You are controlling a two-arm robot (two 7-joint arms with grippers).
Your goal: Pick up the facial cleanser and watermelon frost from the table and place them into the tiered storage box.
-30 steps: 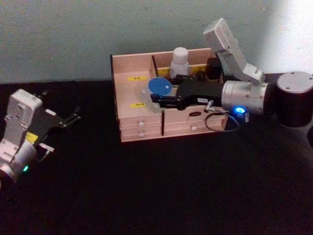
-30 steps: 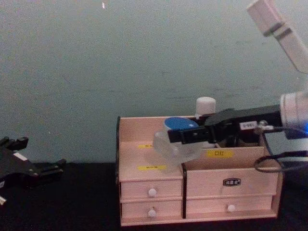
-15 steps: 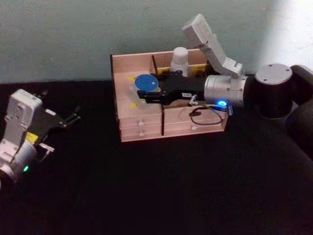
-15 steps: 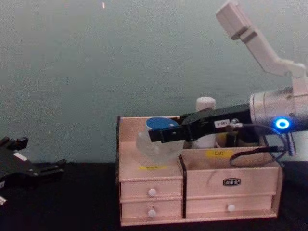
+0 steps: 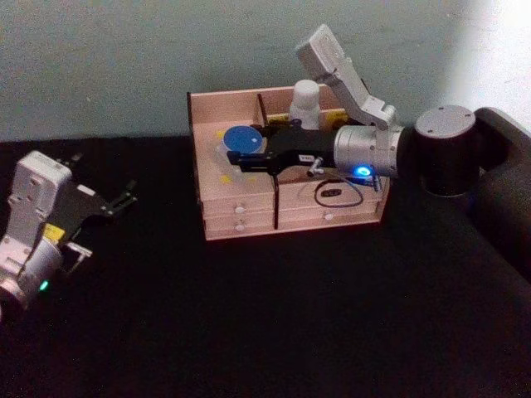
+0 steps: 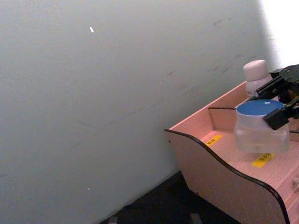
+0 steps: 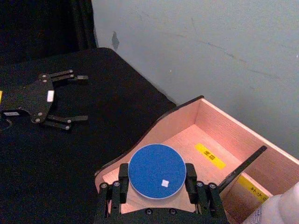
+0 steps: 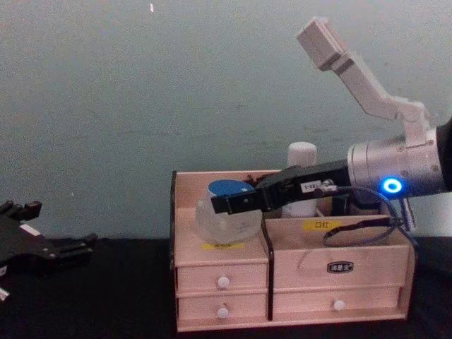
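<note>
A clear jar with a blue lid [image 5: 243, 139] hangs just above the left compartment of the tiered storage box [image 5: 241, 222], a pinkish wooden organiser with yellow labels and white-knobbed drawers. My right gripper [image 5: 247, 149] is shut on that jar [image 8: 226, 215], one black finger on each side of the lid [image 7: 156, 170]. A white bottle [image 5: 304, 103] stands upright in the box's rear compartment, just behind the right arm. I cannot tell which of the two is the facial cleanser and which the watermelon frost. My left gripper [image 5: 124, 199] rests open, low at the table's left.
The box [image 8: 339, 282] stands at the back of a black table [image 5: 274, 323], close to a pale green wall [image 5: 124, 58]. A thin black cable [image 8: 353, 229] loops from the right wrist over the box's front right part.
The right arm has carried the blue-lidded jar leftwards and lower, from near the box's middle divider to over the left compartment. The left arm has stayed still.
</note>
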